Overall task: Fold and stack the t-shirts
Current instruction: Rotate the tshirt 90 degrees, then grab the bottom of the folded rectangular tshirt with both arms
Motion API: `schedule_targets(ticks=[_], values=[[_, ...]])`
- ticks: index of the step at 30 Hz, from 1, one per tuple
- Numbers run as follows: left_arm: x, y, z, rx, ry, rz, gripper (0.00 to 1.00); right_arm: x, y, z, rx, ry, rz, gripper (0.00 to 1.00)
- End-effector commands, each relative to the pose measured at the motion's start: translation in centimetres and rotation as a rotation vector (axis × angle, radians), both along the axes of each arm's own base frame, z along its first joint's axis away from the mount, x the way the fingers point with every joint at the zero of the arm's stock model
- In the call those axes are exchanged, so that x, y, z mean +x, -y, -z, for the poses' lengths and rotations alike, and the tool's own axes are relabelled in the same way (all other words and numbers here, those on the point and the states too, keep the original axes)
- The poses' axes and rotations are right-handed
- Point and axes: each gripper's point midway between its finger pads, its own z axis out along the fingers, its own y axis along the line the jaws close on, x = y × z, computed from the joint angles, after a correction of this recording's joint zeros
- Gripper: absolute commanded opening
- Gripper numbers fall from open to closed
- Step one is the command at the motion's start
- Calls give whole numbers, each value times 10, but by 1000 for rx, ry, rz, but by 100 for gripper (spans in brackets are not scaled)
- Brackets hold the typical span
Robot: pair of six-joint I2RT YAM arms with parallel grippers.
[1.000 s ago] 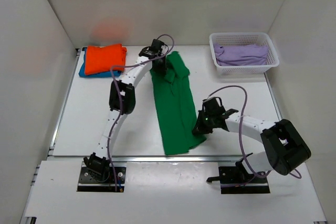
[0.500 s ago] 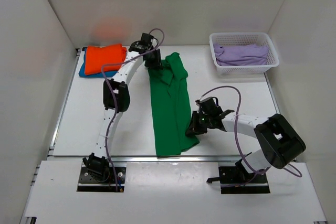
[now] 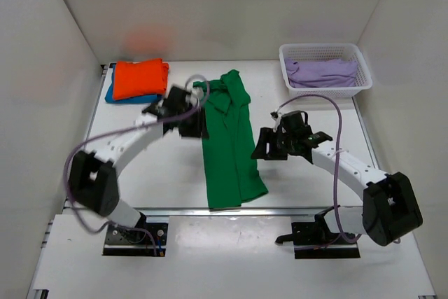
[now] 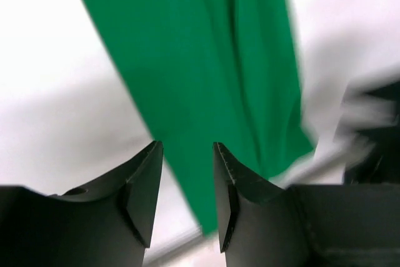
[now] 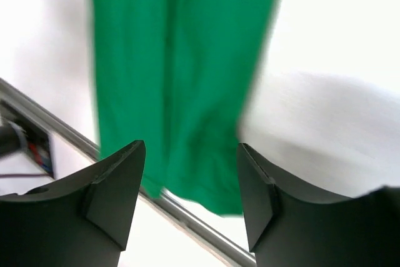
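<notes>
Left of the bright green cloth t-shirt (image 3: 227, 145), the folded blue cloth t-shirt (image 3: 110, 94) is mostly hidden under the folded orange cloth t-shirt (image 3: 138, 78). At the green shirt's left edge, the left gripper (image 3: 196, 124) is motion-blurred. Both wrist views crop the green shirt.

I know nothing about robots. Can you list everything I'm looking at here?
bright green cloth t-shirt: one, green, laid in a long strip mid-table.
folded orange t-shirt: one, orange, far left corner, on top of the blue one.
folded blue t-shirt: one, blue, under the orange one, only its edge showing.
white plastic mesh basket: one, white, far right corner.
lilac cloth: one, pale purple, inside the basket.
white table: one, white.
left pincer: one, black, open, by the green shirt's left edge.
right pincer: one, black, open, by its right edge.
</notes>
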Motion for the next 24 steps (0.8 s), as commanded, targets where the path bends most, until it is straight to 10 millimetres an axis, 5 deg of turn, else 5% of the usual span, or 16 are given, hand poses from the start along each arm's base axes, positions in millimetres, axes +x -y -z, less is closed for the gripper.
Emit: schedule_targets(ticks=[1,4,7,20,23,24], values=[[-74,3,32,-32,-46,-9,49,-37,21,32,-63,-96,-65,57],[-144,-4,65,-77,-108,-4,48,-54,25,50,-75,-126,-82,58],[-175,-5,79,-136,-150,-30,49,-74,27,66,-91,-166,-90,57],[-212,31,107,-156,-233,38,53,-99,26,90,-60,-222,-60,52],[-222,36,115,-131,-259,53,53,-104,22,90,-45,-232,-78,46],[-228,38,119,-125,-279,61,50,-105,23,91,-42,-240,-79,32]])
